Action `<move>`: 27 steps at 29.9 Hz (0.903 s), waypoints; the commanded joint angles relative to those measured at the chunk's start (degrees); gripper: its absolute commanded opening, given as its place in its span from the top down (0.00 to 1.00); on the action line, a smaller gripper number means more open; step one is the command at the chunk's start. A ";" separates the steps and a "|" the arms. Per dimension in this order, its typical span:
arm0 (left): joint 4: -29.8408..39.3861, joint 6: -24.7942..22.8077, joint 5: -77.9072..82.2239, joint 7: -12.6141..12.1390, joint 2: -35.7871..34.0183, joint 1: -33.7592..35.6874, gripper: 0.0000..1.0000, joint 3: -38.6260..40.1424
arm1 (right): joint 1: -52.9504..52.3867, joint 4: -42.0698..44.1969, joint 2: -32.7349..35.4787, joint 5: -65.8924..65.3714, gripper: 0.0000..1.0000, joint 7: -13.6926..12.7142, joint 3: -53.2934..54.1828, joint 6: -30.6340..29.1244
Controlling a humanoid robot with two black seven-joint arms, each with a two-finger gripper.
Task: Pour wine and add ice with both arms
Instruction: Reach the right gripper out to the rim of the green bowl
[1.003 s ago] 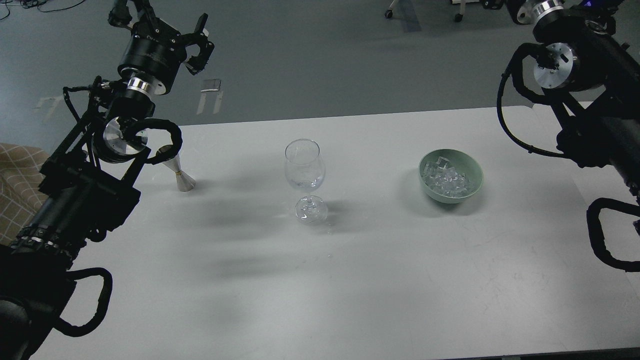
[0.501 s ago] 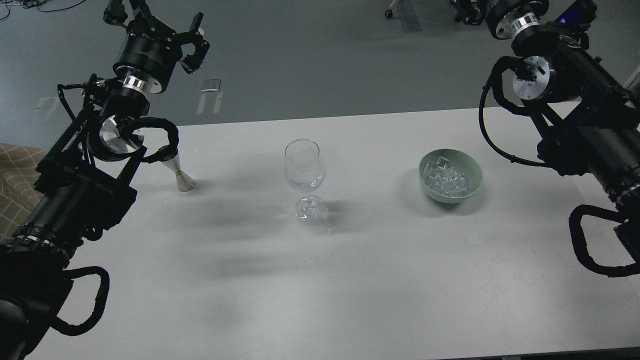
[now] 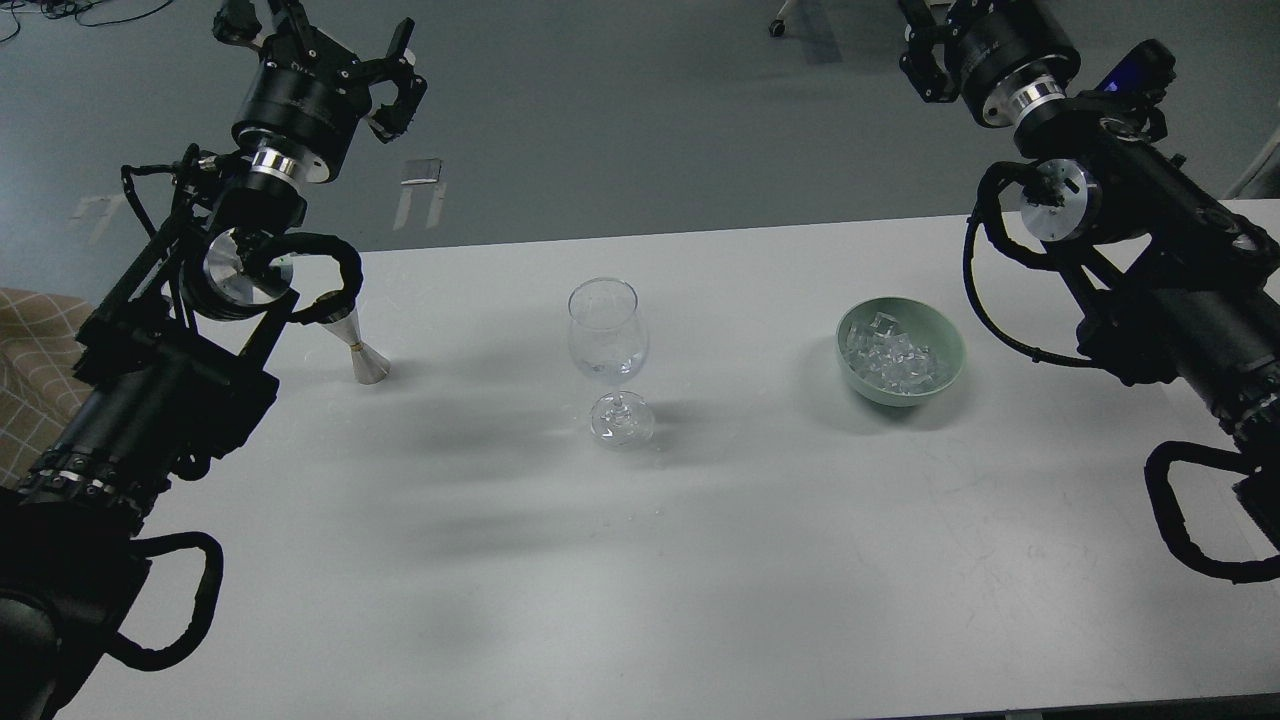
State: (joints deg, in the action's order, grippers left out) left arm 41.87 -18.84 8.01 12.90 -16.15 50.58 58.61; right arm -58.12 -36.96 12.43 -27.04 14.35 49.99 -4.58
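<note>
A white worktop [image 3: 760,560] is carrying three things in a rough row. In the middle a wine glass [image 3: 609,355] is standing upright, looking empty apart from glints near the bottom of its bowl. Well to its right a green bowl [image 3: 945,375] is sitting with the ice [image 3: 893,360] heaped inside it, a pile of small clear cubes lying below the rim. Well to the left of the glass a small metal jigger [image 3: 357,350] is standing on the worktop, its upper part partly hidden behind the left arm's cable.

The left arm [image 3: 160,400] is reaching up along the left edge of the view, and the left gripper [image 3: 318,42] is hanging beyond the worktop's far edge, over the grey floor [image 3: 640,120]. Its fingers [image 3: 400,45] are spreading apart and holding nothing.

The right arm [image 3: 1170,300] is coming in from the right, and the right gripper [image 3: 935,50] is sitting at the top edge of the view, also beyond the far edge and well apart from the bowl. Its fingers are cut off by the edge of the view, so I cannot tell whether they are open or closed.

Both grippers are touching none of the things on the worktop.
</note>
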 commanded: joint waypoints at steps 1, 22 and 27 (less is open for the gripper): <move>-0.03 -0.14 -0.01 0.02 -0.20 -0.13 0.02 0.01 | -2.07 -0.83 4.25 -0.56 0.00 0.15 -10.49 0.01; -0.12 -2.16 -0.01 -0.07 -0.90 -0.92 0.02 -0.25 | -16.58 -16.90 23.60 -39.56 0.00 7.62 -52.71 -3.86; -0.12 -2.52 -0.01 -0.07 -0.82 -1.27 0.02 -0.25 | -15.44 -21.39 27.11 -46.87 0.01 7.71 -54.21 -3.77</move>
State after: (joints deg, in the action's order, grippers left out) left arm 41.75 -21.26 8.00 12.83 -17.05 49.46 58.35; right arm -74.20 -56.37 37.31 -71.34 22.06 -3.59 -8.39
